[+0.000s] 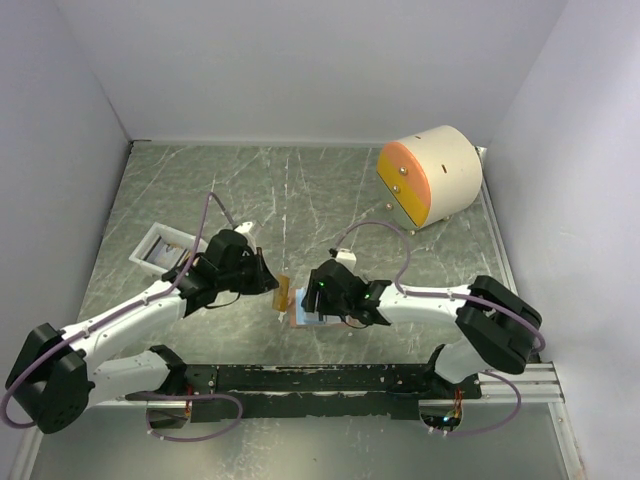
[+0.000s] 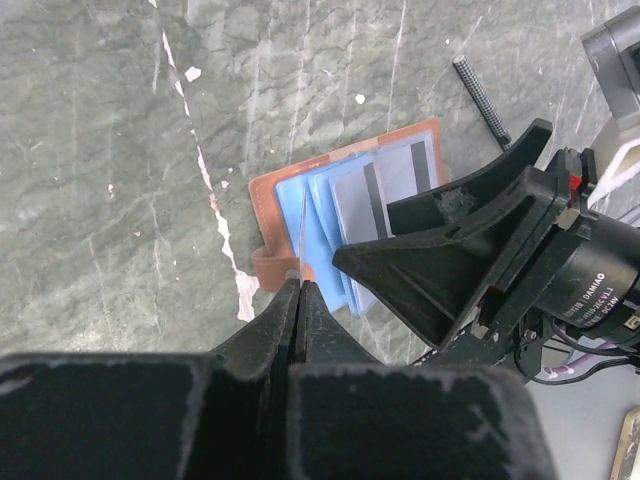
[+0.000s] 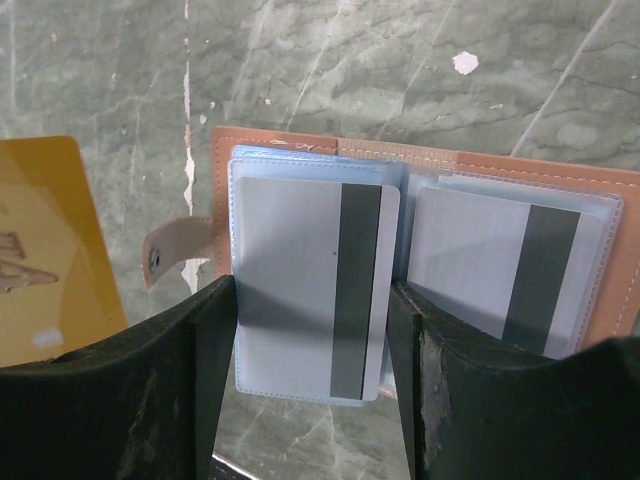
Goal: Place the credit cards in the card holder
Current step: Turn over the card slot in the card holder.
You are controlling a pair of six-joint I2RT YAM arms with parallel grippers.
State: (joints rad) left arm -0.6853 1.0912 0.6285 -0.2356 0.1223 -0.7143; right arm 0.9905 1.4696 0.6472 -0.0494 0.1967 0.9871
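Observation:
The card holder (image 3: 250, 140), salmon leather with a snap strap, lies open on the table. It also shows in the left wrist view (image 2: 275, 195) and the top view (image 1: 312, 320). Two grey cards with dark stripes (image 3: 300, 280) sit in its clear pockets. My right gripper (image 3: 312, 300) hangs over it with its jaws wide apart, one finger on each side of the left pocket. My left gripper (image 2: 298, 283) is shut on an orange-amber card (image 1: 284, 293), held upright just left of the holder. The card is edge-on in the left wrist view (image 2: 303, 230) and flat in the right wrist view (image 3: 50, 250).
A white tray (image 1: 150, 243) holding a dark card stands at the left. A big cream cylinder with an orange face (image 1: 432, 175) stands at the back right. A small black rod (image 2: 482, 95) lies near the holder. White walls close in three sides.

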